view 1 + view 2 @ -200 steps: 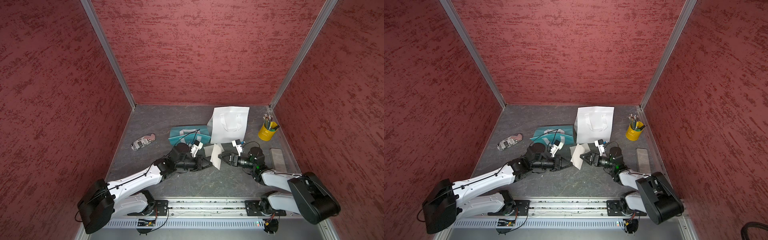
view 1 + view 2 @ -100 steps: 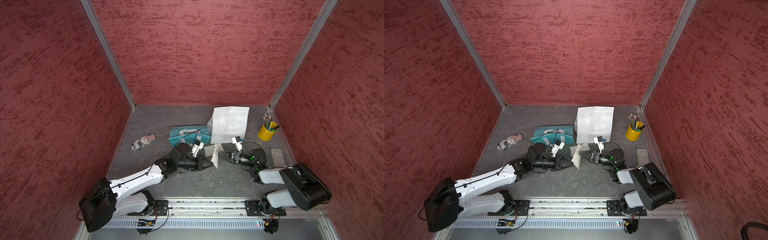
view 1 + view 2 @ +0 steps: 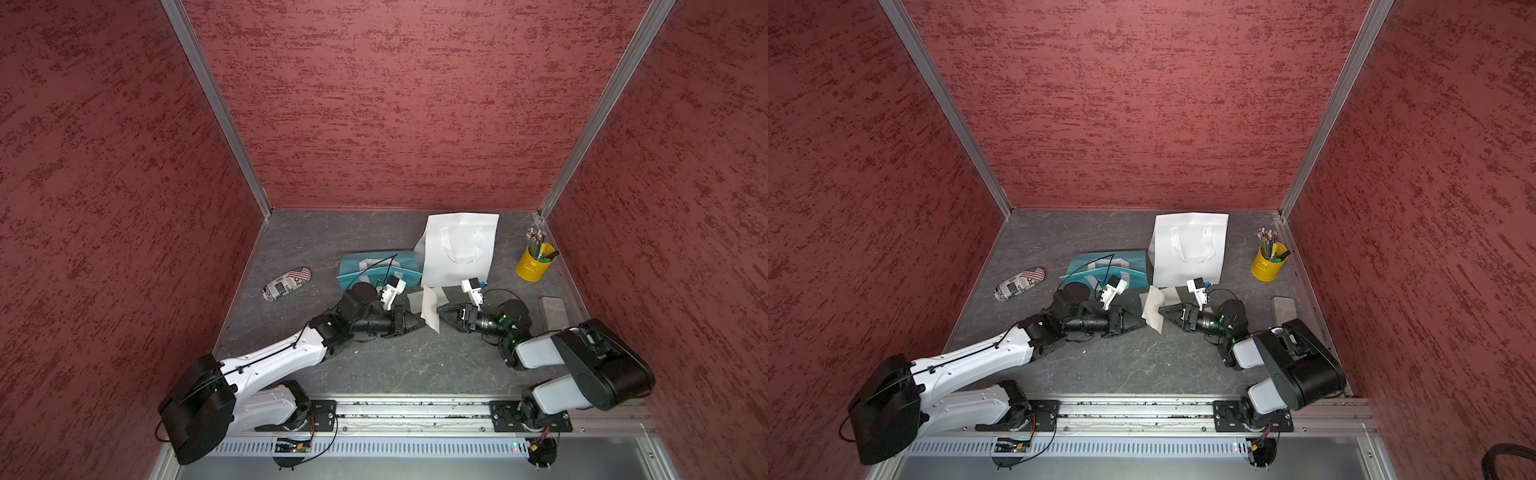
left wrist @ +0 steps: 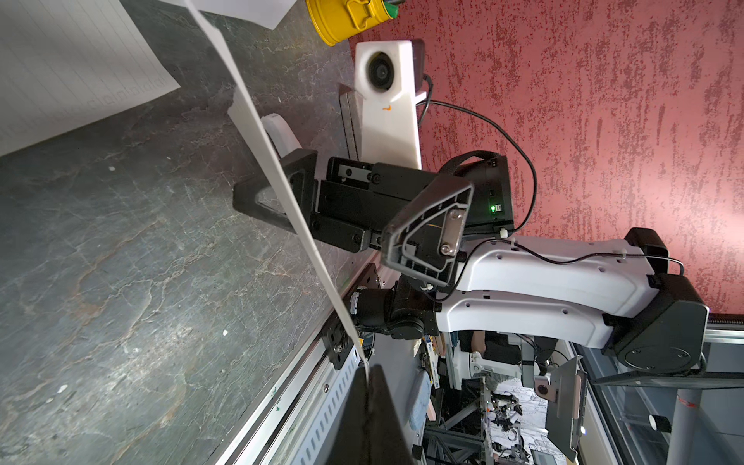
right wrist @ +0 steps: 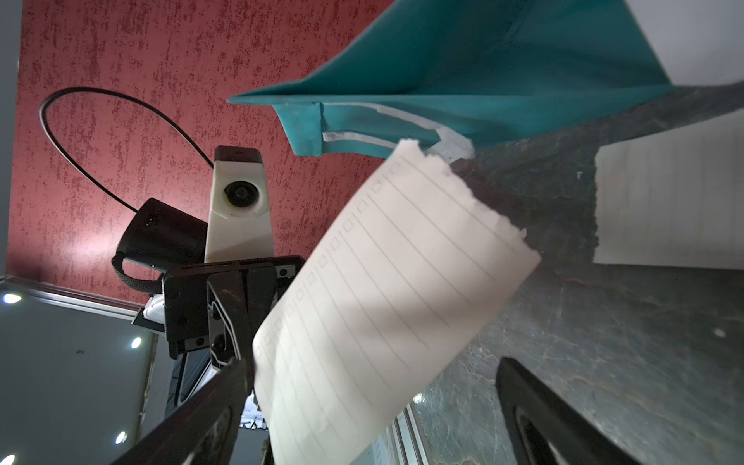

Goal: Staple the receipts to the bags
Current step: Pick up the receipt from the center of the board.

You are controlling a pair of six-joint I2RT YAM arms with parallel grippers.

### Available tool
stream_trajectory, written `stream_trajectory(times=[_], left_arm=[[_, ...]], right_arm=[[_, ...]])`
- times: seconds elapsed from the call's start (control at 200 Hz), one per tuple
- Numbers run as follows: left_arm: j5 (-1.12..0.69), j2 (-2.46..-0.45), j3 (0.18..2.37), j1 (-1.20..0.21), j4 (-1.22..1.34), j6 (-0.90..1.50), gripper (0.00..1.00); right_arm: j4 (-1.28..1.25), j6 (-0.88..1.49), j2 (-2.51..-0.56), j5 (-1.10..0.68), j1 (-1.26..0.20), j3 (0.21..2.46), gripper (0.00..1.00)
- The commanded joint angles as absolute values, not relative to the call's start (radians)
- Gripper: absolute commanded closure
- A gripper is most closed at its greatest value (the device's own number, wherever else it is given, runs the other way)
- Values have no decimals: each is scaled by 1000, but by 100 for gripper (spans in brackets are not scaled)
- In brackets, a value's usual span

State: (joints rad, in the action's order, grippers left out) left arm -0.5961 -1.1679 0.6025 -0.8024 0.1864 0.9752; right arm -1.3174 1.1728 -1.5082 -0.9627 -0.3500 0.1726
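My left gripper (image 3: 422, 322) (image 4: 368, 368) is shut on the edge of one of the receipts (image 3: 430, 309) (image 3: 1153, 309) (image 5: 394, 290), a lined off-white slip held upright well above the table. My right gripper (image 3: 440, 309) (image 3: 1162, 309) (image 5: 370, 422) faces it, open, and the slip's free end stands between its spread fingers. The second receipt (image 3: 415, 296) (image 5: 668, 201) lies flat on the table behind them. Of the bags, the teal one (image 3: 374, 266) (image 5: 483, 72) lies left of the white one (image 3: 459, 249) (image 3: 1187, 245).
A yellow cup of pencils (image 3: 534, 266) stands at the back right. A grey block (image 3: 552, 313) lies by the right wall. A printed glasses case (image 3: 286, 282) lies at the left. A small white object (image 4: 277, 129) rests on the table beyond the right gripper.
The right gripper drew back a little from the held receipt and has come up to it again, still open. The left gripper has kept its hold and place.
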Motion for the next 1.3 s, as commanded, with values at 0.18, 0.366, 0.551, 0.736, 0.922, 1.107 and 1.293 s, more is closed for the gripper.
stream_trajectory(times=[0.18,0.366,0.551,0.736,0.922,1.107,1.293], left_arm=[[-609,-1186,614,-810,241,971,100],[-596,-1180,578,-811,250,983,100],[-590,-1173,560,-807,244,982,100],[-592,-1184,550,-805,247,979,100],[-585,-1184,536,-798,252,980,100],[-580,-1181,529,-795,248,982,100],[-572,-1184,525,-788,245,980,100]], right_arm=[[-1722,1369,-1659,-942,-368,184,1],[-1835,1434,-1724,-937,-368,204,6],[-1809,1405,-1679,-937,-368,210,12],[-1757,1379,-1642,-934,-368,228,22],[-1742,1379,-1629,-937,-367,228,36],[-1699,1355,-1614,-936,-368,228,45],[-1588,1291,-1561,-930,-368,234,57]])
